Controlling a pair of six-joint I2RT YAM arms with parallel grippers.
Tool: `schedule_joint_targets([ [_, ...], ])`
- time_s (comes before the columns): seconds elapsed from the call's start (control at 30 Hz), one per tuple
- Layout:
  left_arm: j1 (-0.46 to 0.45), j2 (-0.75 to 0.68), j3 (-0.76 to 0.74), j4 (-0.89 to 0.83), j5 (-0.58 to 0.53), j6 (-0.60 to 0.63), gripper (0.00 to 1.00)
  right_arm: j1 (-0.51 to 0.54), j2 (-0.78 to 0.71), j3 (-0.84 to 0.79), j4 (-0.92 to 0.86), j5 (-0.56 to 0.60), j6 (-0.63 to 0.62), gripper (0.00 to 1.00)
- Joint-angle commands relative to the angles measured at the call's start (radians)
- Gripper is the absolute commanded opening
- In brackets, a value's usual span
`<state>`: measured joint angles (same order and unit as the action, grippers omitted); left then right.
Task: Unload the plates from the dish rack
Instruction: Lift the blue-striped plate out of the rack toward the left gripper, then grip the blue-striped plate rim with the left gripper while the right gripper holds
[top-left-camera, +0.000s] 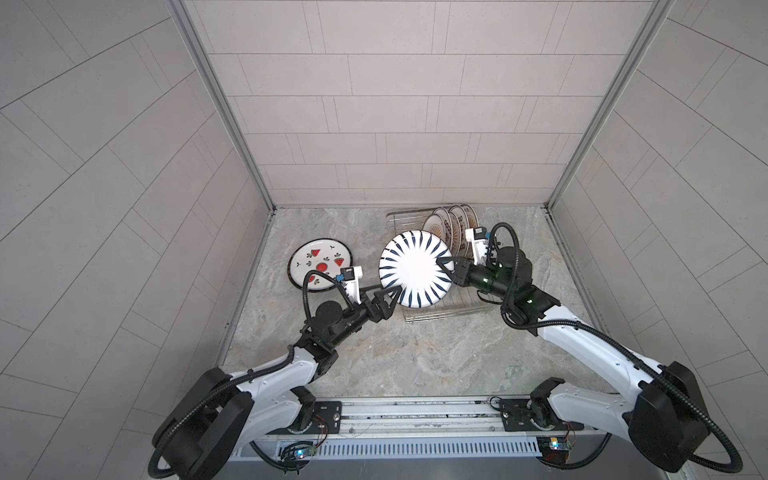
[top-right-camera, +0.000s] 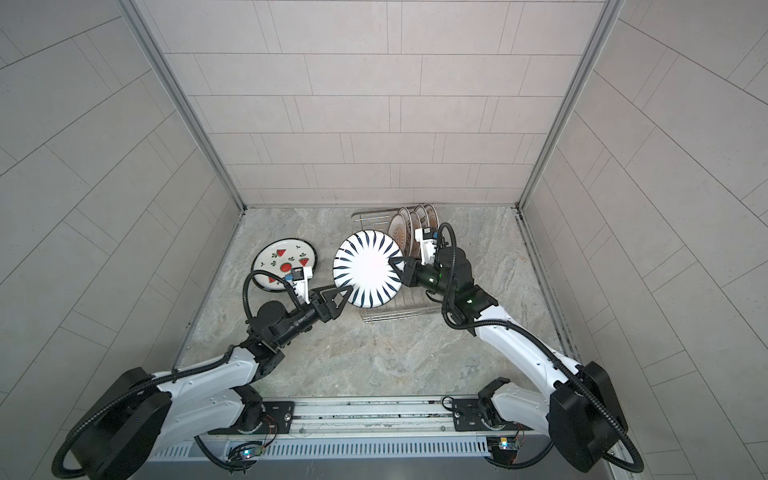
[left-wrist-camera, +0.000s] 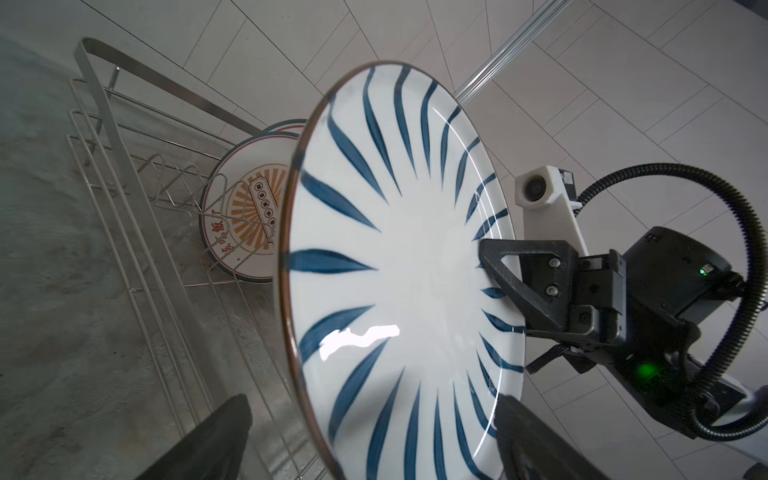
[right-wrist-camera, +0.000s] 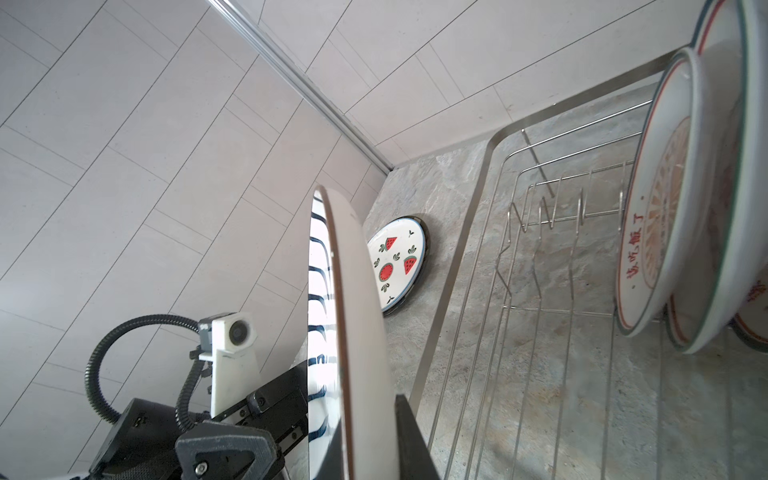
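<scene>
My right gripper is shut on the rim of the white plate with dark radial stripes, holding it tilted above the dish rack. My left gripper is open, one finger on each side of that plate's opposite rim, with gaps showing. Several sunburst plates stand upright at the rack's far end. The watermelon plate lies flat on the counter left of the rack.
The rack has bare upright prongs in its far half. Tiled walls close in the marble counter on three sides. The arms' base rail runs along the front edge.
</scene>
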<state>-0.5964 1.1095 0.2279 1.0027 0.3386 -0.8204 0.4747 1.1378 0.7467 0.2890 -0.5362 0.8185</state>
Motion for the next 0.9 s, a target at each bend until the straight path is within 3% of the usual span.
schedule_joint_targets([
  [0.0,-0.004,0.019,0.031,0.134,0.037,-0.056,0.94,0.011,-0.060,0.015,0.183,-0.044,0.041,0.10],
  [0.17,-0.004,-0.004,-0.005,0.224,0.039,-0.124,0.91,0.022,-0.036,0.004,0.229,-0.062,0.060,0.11],
  [0.3,-0.004,-0.030,-0.008,0.197,0.035,-0.144,0.88,0.034,-0.010,0.006,0.257,-0.078,0.072,0.10],
  [0.53,-0.004,-0.015,-0.009,0.232,0.049,-0.175,0.63,0.062,0.008,0.000,0.279,-0.077,0.068,0.10],
  [0.87,-0.004,-0.017,-0.026,0.261,0.043,-0.209,0.38,0.062,0.021,0.003,0.267,-0.068,0.056,0.10],
])
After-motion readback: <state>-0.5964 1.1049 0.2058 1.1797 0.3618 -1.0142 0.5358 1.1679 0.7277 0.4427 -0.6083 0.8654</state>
